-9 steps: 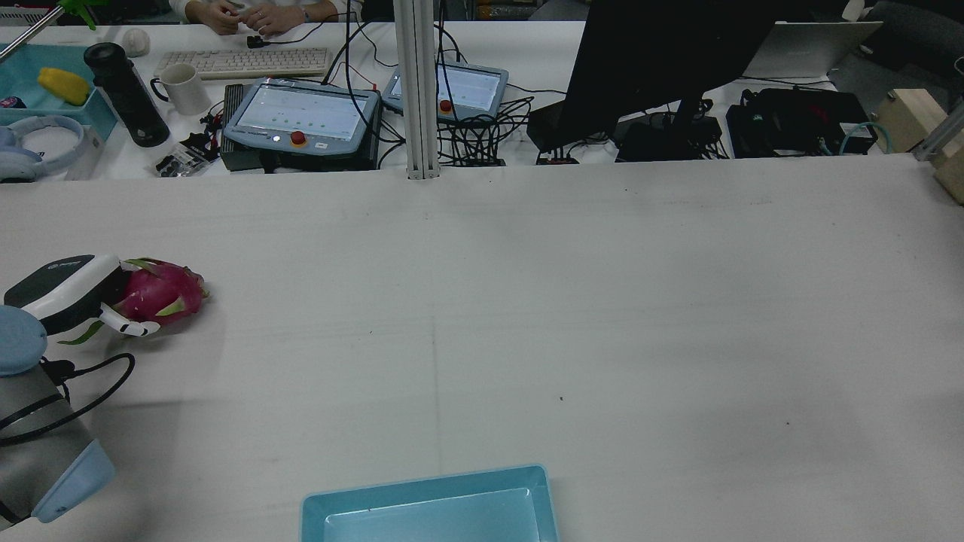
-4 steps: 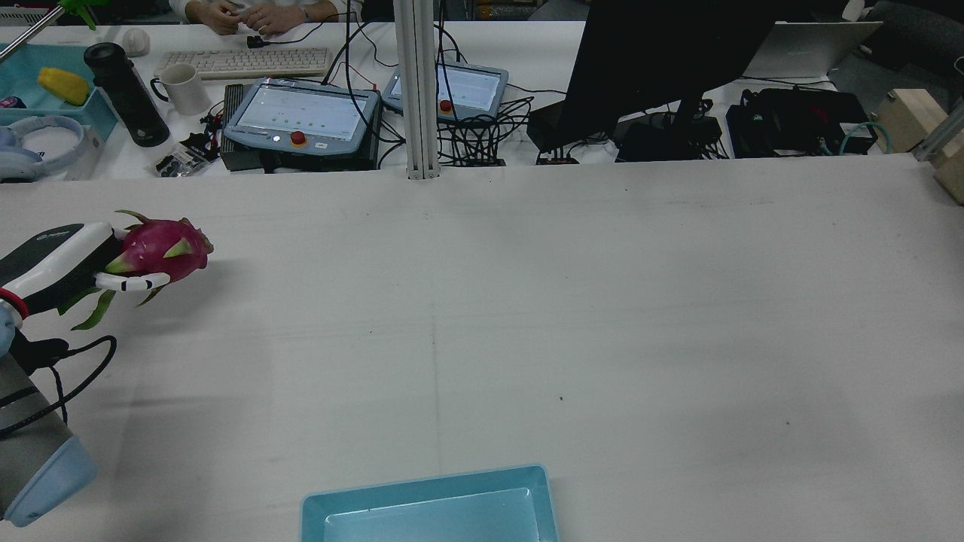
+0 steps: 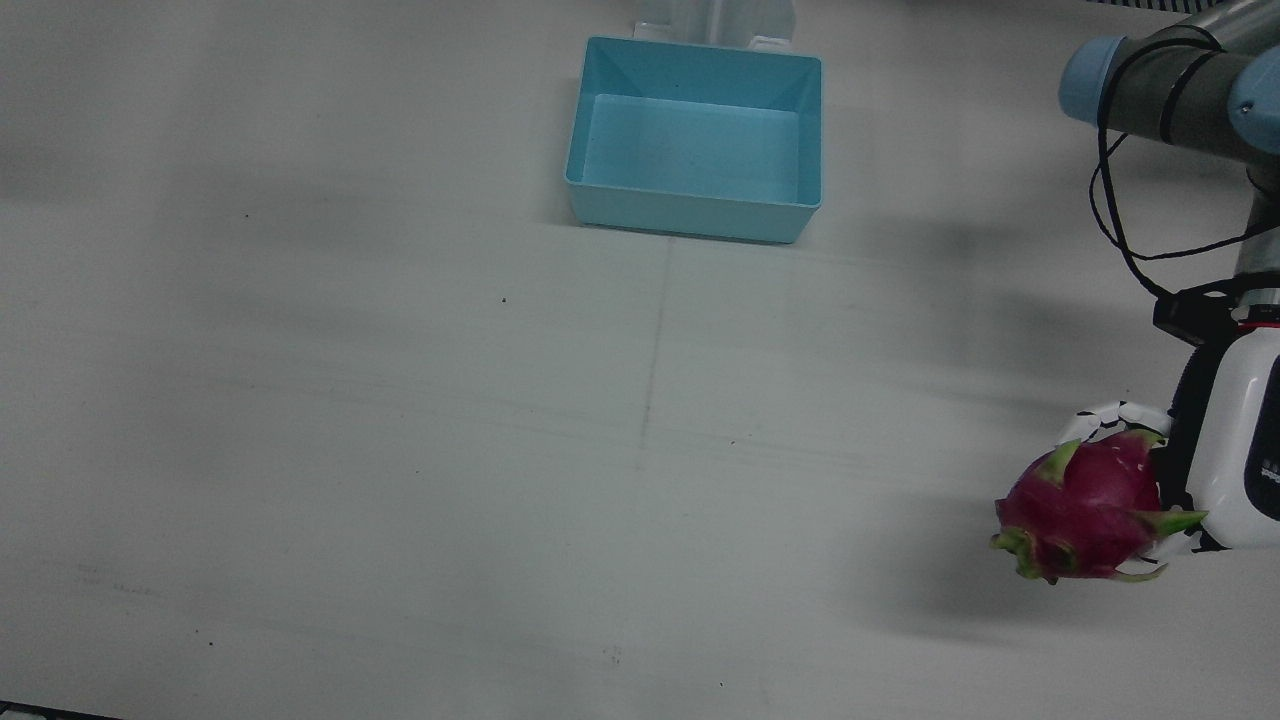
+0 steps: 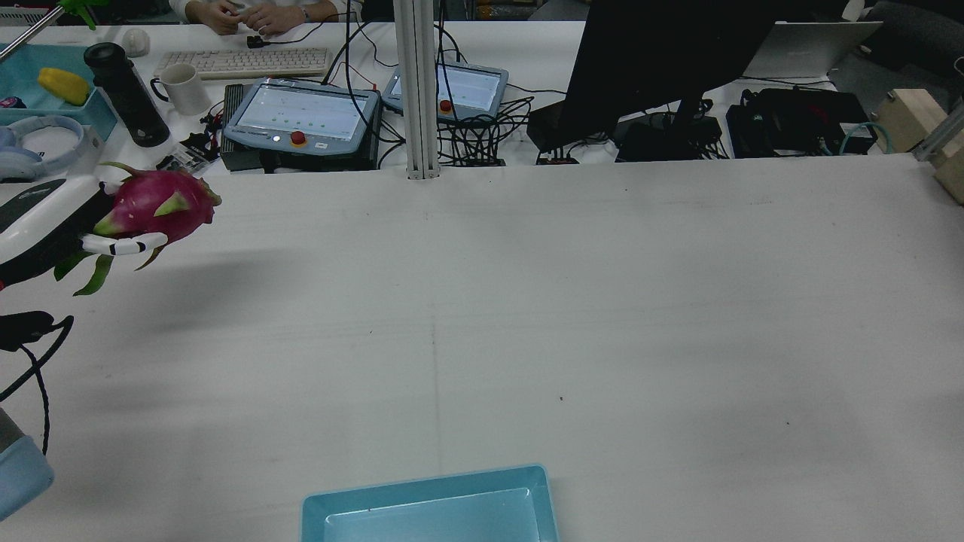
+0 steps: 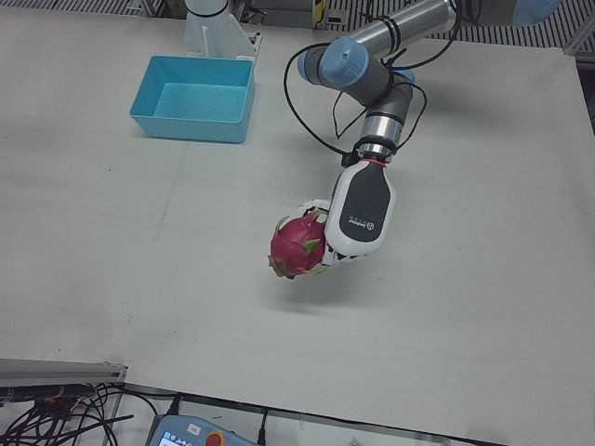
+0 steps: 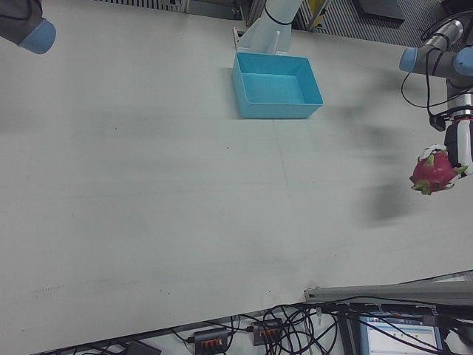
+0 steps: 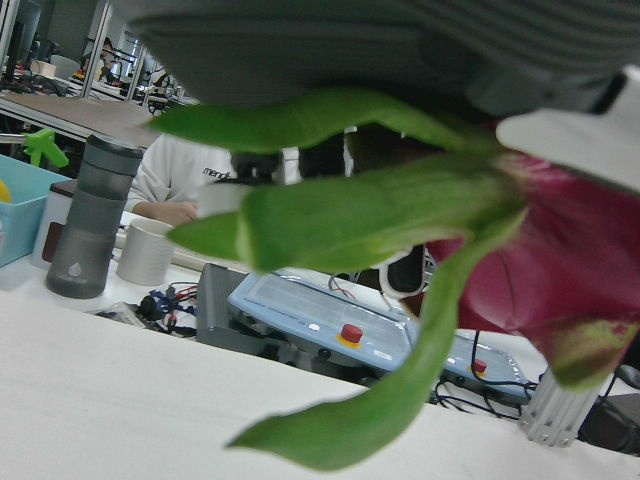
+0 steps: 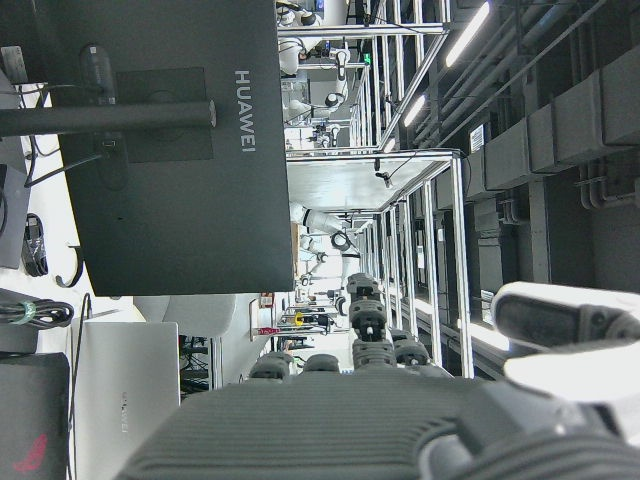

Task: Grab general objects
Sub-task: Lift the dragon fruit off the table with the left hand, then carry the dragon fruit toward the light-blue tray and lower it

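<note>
A pink dragon fruit (image 4: 154, 203) with green scales is held in my left hand (image 4: 45, 218), above the table at its far left in the rear view. The hand's white fingers (image 4: 124, 245) wrap under and around the fruit. The fruit also shows in the front view (image 3: 1085, 505), the left-front view (image 5: 297, 246), the right-front view (image 6: 432, 171) and, very close, in the left hand view (image 7: 540, 270). The left hand shows there too (image 3: 1240, 450) (image 5: 363, 209) (image 6: 462, 144). Its shadow lies on the table below. My right hand (image 8: 400, 420) shows only in its own view, raised off the table; its fingers' state is unclear.
A light blue bin (image 3: 690, 215) stands near the robot's side, mid table, also in the rear view (image 4: 422, 485) and the left-front view (image 5: 191, 125). Beyond the table's far edge are teach pendants (image 4: 301, 113), a monitor (image 4: 648, 60), cables, a mug and a bottle.
My left hand has lifted the dragon fruit off the table and carried it steadily upward and slightly forward; its shadow has separated from it.
</note>
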Controlling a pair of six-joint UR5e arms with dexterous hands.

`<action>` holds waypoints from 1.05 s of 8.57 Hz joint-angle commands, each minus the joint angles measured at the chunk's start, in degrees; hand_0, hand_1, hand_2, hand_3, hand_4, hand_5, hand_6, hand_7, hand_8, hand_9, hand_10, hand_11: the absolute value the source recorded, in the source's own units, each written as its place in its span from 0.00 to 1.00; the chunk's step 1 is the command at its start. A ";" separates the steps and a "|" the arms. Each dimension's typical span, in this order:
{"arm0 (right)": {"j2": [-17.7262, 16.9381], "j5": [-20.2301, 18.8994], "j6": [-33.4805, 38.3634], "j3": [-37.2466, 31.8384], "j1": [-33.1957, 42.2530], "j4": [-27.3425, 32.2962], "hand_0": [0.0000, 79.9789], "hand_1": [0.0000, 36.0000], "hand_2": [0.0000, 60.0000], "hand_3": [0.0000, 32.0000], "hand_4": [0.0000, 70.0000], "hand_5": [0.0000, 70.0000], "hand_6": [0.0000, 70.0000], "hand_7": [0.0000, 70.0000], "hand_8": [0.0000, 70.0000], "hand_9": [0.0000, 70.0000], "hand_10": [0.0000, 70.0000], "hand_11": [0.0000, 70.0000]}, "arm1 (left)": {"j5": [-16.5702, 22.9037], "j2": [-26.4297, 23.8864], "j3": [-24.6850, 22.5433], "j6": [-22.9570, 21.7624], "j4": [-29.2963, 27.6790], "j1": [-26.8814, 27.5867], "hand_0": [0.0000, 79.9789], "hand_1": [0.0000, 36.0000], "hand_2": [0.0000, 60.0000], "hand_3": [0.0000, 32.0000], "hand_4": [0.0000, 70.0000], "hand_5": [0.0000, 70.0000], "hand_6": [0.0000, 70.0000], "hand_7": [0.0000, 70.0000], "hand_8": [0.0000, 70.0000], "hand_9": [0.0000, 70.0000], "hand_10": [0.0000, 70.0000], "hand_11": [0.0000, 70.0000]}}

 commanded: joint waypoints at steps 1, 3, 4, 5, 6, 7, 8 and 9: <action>0.00 0.00 -0.09 -0.03 0.00 0.00 0.00 0.00 0.00 0.00 0.00 0.00 0.00 0.00 0.00 0.00 0.00 0.00 | 8.07 -0.11 -3.35 -0.01 -10.97 0.00 0.04 0.10 1.00 0.00 0.41 1.00 0.89 0.90 0.96 1.00 1.00 1.00; 0.00 0.00 0.00 0.06 -0.01 0.00 0.00 0.00 0.00 0.00 0.00 0.00 0.00 0.00 0.00 0.00 0.00 0.00 | 10.04 -0.38 -3.70 0.16 -14.33 1.06 0.05 0.09 1.00 0.00 0.43 1.00 0.93 0.92 0.97 1.00 1.00 1.00; 0.00 0.00 0.00 0.06 -0.01 0.00 0.00 0.00 0.00 0.00 0.00 0.00 0.00 0.00 0.00 0.00 0.00 0.00 | 14.84 -0.38 -3.35 0.68 -17.48 1.06 0.06 0.10 1.00 0.00 0.44 1.00 0.95 0.94 0.99 1.00 1.00 1.00; 0.00 0.00 0.00 0.06 -0.01 0.00 0.00 0.00 0.00 0.00 0.00 0.00 0.00 0.00 0.00 0.00 0.00 0.00 | 16.89 -0.38 -3.35 0.78 -19.34 3.24 0.07 0.10 1.00 0.00 0.45 1.00 0.98 0.97 1.00 1.00 1.00 1.00; 0.00 0.00 0.00 0.06 -0.01 0.00 0.00 0.00 0.00 0.00 0.00 0.00 0.00 0.00 0.00 0.00 0.00 0.00 | 17.08 -0.29 -3.35 1.91 -20.06 8.91 0.06 0.11 1.00 0.00 0.46 1.00 1.00 0.99 1.00 1.00 1.00 1.00; 0.00 0.00 0.00 0.06 -0.01 0.00 0.00 0.00 0.00 0.00 0.00 0.00 0.00 0.00 0.00 0.00 0.00 0.00 | 17.08 -0.38 -3.52 5.66 -19.89 13.76 0.06 0.12 1.00 0.00 0.48 1.00 1.00 1.00 1.00 1.00 1.00 1.00; 0.00 0.00 0.00 0.06 0.08 0.00 0.00 0.00 0.00 0.00 0.00 0.00 0.00 0.00 0.00 0.00 0.00 0.00 | 16.91 -0.47 -3.43 7.70 -19.71 17.28 0.07 0.14 1.00 0.00 0.48 1.00 1.00 1.00 1.00 1.00 1.00 1.00; 0.00 0.00 0.00 -0.03 0.08 0.00 0.00 0.00 0.00 0.00 0.00 0.00 0.00 0.00 0.00 0.00 0.00 0.00 | 16.65 -0.47 -3.35 8.07 -19.89 18.89 0.10 0.15 1.00 0.00 0.48 1.00 1.00 1.00 1.00 1.00 1.00 1.00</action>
